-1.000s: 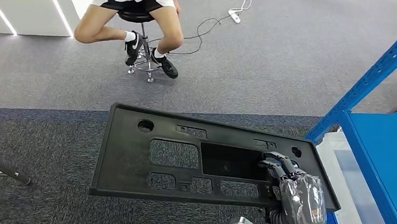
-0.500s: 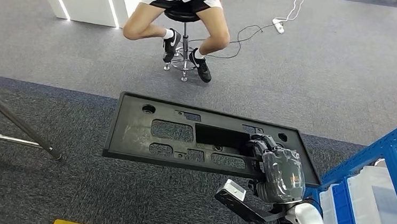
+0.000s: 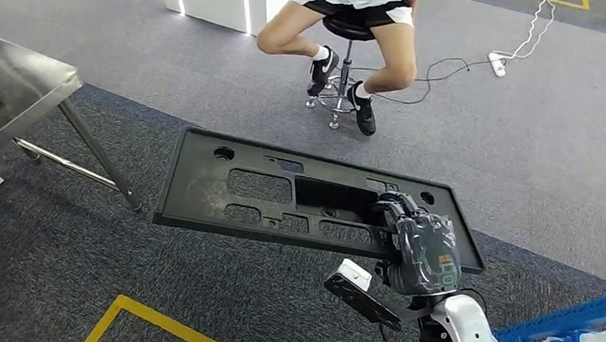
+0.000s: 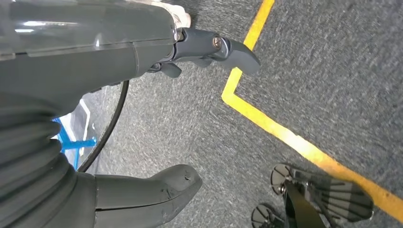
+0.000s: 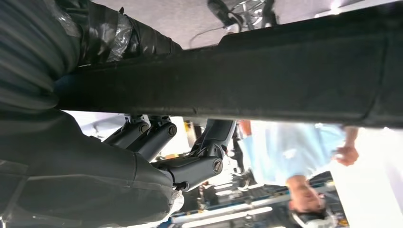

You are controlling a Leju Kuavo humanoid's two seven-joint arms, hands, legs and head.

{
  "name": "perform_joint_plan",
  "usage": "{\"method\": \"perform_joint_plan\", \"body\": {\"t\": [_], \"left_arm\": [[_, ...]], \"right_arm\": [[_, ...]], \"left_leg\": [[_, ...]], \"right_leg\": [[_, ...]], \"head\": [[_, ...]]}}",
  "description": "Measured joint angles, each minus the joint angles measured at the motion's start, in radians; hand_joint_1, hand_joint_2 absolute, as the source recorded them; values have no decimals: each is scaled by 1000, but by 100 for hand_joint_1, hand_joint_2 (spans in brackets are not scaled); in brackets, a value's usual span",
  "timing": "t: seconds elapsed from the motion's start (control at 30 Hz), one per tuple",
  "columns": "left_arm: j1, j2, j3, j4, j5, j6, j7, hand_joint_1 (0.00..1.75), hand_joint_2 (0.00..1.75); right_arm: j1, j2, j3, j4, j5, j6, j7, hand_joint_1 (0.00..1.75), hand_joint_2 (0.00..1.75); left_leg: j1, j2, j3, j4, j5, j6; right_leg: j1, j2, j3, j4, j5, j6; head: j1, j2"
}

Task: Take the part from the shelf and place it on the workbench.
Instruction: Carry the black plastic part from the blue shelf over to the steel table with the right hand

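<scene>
Clearly the step in hand is the carry: the part (image 3: 281, 198), a long black panel with cut-outs, is off the shelf and hangs in the air over the grey carpet (image 3: 530, 148), well short of the surface (image 3: 21, 83), whose steel corner shows at the far left of the head view.

Nearest the body, the right robot hand (image 3: 416, 245) grasps the part at its right end, fingers (image 3: 391, 206) hooked through the big middle cut-out and the palm over the near rim. All the weight hangs left of that one grip, so I judge the long end likely to sag or swing. To do this well, keep the wrist stiff and the panel level, turn slowly, and bring the free left end over the surface's near edge first, clear of its slanted leg (image 3: 101, 155), before lowering.

Farther off, a person (image 3: 353, 12) sits on a stool (image 3: 342, 68), well apart from the part; the swing should stay clear of them.

From the right wrist, the part's near side edge shows upside down, with fingers (image 5: 190, 166) over its top, which the head view also shows. From the left wrist, the left robot hand (image 4: 142, 114) is released, fingers apart and holding nothing, above carpet and a yellow floor line (image 4: 285, 137).
</scene>
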Motion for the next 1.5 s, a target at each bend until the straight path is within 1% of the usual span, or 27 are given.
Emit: {"method": "perform_joint_plan", "body": {"t": [0.03, 0.1, 0.17, 0.2, 0.23, 0.27, 0.33, 0.37, 0.4, 0.47, 0.53, 0.57, 0.67, 0.73, 0.77, 0.83, 0.9, 0.97, 1.03, 1.07, 1.13, 1.2, 1.27, 1.33, 1.4, 1.47, 1.5], "left_arm": [[1, 0, 1, 0, -2, 0, -1, 0, 175], [1, -1, 1, 0, -5, -1, -4, 0, 175], [-2, -1, 2, -1, -7, -2, -6, 0, 175], [-3, -1, 1, -1, -9, -1, -6, 0, 175], [-4, -1, 1, -1, -12, -1, -7, 0, 175], [-4, -1, 1, -1, -16, -1, -7, 0, 175], [-3, -1, 2, -1, -24, -2, -7, 0, 175], [-3, -1, 2, -1, -26, -2, -7, 0, 175], [-4, -1, 2, -1, -27, -2, -6, 0, 175], [-4, -1, 2, -1, -28, -3, -6, 0, 175], [0, -1, 2, -1, -29, -3, -6, 0, 175], [2, -1, 2, -1, -29, -3, -6, 0, 175], [0, 0, 1, -1, -36, -4, -4, 0, 175], [-2, 0, 1, -1, -39, -6, -3, 0, 175], [-2, -1, 1, -1, -40, -6, -2, 0, 175], [0, -1, 1, -1, -42, -6, 1, 0, 175], [0, -1, 1, -1, -45, -6, 4, 0, 175], [-2, 0, 1, -1, -47, -6, 6, 0, 175], [-2, 0, 1, -1, -48, -6, 8, 0, 175], [-1, 0, 1, -1, -48, -6, 8, 0, 175], [-2, 0, 1, -1, -48, -6, 10, 0, 175], [-4, 0, 1, -1, -49, -6, 10, 0, 175], [-5, 0, 1, -1, -49, -6, 10, 0, 175], [-5, 0, 1, -1, -48, -6, 10, 0, 175], [-5, 0, 2, -1, -47, -6, 8, 0, 175], [-6, 0, 2, -1, -47, -6, 7, 0, 175], [-5, 0, 2, -1, -47, -6, 6, 0, 175]], "right_arm": [[-3, 0, 2, 0, 0, 0, 0, 175, 175], [-8, 1, 5, -2, 0, 0, 0, 175, 175], [-5, 1, 6, -3, 2, 1, 2, 175, 175], [-3, 1, 7, -3, 3, 2, 3, 175, 175], [0, 1, 8, -3, 4, 3, 4, 175, 175], [2, 0, 9, -3, 6, 4, 5, 175, 175], [3, 0, 11, -4, 8, 4, 6, 175, 175], [3, 0, 11, -5, 8, 4, 6, 175, 175], [4, 0, 11, -7, 8, 4, 6, 175, 175], [4, -1, 13, -9, 8, 4, 6, 175, 175], [3, -1, 14, -11, 9, 4, 7, 175, 175], [1, -1, 14, -12, 9, 4, 7, 175, 175], [0, -1, 15, -16, 9, 4, 9, 175, 175], [1, -1, 15, -18, 9, 4, 9, 175, 175], [2, -1, 15, -18, 9, 4, 9, 175, 175], [2, -1, 16, -18, 9, 4, 9, 175, 175], [1, -1, 16, -20, 9, 4, 9, 175, 175], [1, -1, 16, -21, 10, 4, 9, 175, 175], [0, -2, 17, -22, 10, 4, 9, 175, 175], [-1, -2, 17, -23, 11, 4, 9, 175, 175], [-2, -3, 18, -26, 11, 4, 9, 175, 175], [1, -4, 19, -27, 11, 4, 8, 175, 175], [6, -5, 19, -26, 11, 5, 9, 175, 175], [8, -5, 19, -26, 11, 5, 9, 175, 175], [8, -6, 20, -26, 11, 5, 9, 175, 175], [8, -7, 20, -27, 11, 6, 8, 175, 175], [7, -8, 20, -28, 11, 7, 7, 175, 175]], "left_leg": [[2, -12, 2, -6, 2, 6], [7, -35, 10, -18, 9, 19], [10, -58, 12, -21, 12, 28], [9, -72, 12, -20, 11, 30], [8, -88, 12, -18, 11, 31], [8, -104, 12, -16, 10, 30], [8, -136, 14, -10, 7, 27], [8, -150, 14, -6, 4, 24], [8, -163, 11, -2, 3, 20], [11, -187, 1, 2, 4, 8], [15, -207, -6, 0, 7, -5], [14, -195, -10, 7, 2, -10], [11, -97, -70, 134, -74, -23], [16, -69, -131, 254, -123, -31], [18, -65, -142, 276, -123, -34], [19, -54, -101, 200, -71, -34], [13, -7, -24, 61, -19, -22], [4, 21, 8, -1, -9, -6], [2, -1, 8, -6, -7, 8], [4, -13, 11, -11, -4, 13], [11, -37, 18, -21, 2, 25], [11, -60, 19, -21, 3, 33], [9, -90, 19, -17, 1, 35], [9, -123, 20, -11, -2, 33], [9, -152, 19, -4, -6, 28], [12, -177, 10, 1, -6, 17], [14, -190, 5, 1, -4, 10]], "right_leg": [[-2, 3, 4, 1, -4, 5], [-7, 53, -9, 42, -34, 14], [-11, 115, -67, 159, -93, 17], [-11, 126, -104, 225, -117, 18], [-11, 130, -132, 270, -124, 19], [-11, 132, -145, 280, -110, 19], [-13, 144, -116, 188, -33, 17], [-15, 170, -91, 122, 0, 15], [-17, 194, -70, 68, 22, 13], [-17, 224, -55, 25, 27, 8], [-17, 202, -52, 18, 30, -1], [-18, 189, -48, 12, 33, -7], [-16, 143, -38, -1, 35, -24], [-12, 110, -37, -1, 32, -27], [-11, 94, -36, 0, 30, -27], [-11, 66, -31, 2, 24, -24], [-8, 43, -23, 3, 17, -16], [-3, 24, -16, 2, 11, -7], [-2, 7, -10, -1, 8, 4], [-4, 16, -7, 3, 2, 10], [-10, 71, -27, 58, -35, 18], [-12, 121, -90, 183, -95, 21], [-12, 130, -145, 274, -113, 24], [-13, 136, -133, 221, -53, 22], [-18, 183, -82, 90, 16, 17], [-19, 227, -57, 24, 32, 11], [-17, 230, -55, 20, 29, 7]], "head": [[0, 0], [0, 0], [0, 0], [0, 0], [0, 0], [0, 0], [0, 0], [0, 0], [0, 0], [0, 0], [0, 0], [0, 0], [-3, 0], [-4, 0], [-4, 0], [-4, 0], [-4, 0], [-3, 0], [-3, 0], [-3, 0], [-2, 0], [-2, 0], [-2, 0], [-2, 0], [-2, 0], [-2, 0], [-2, 0]]}}
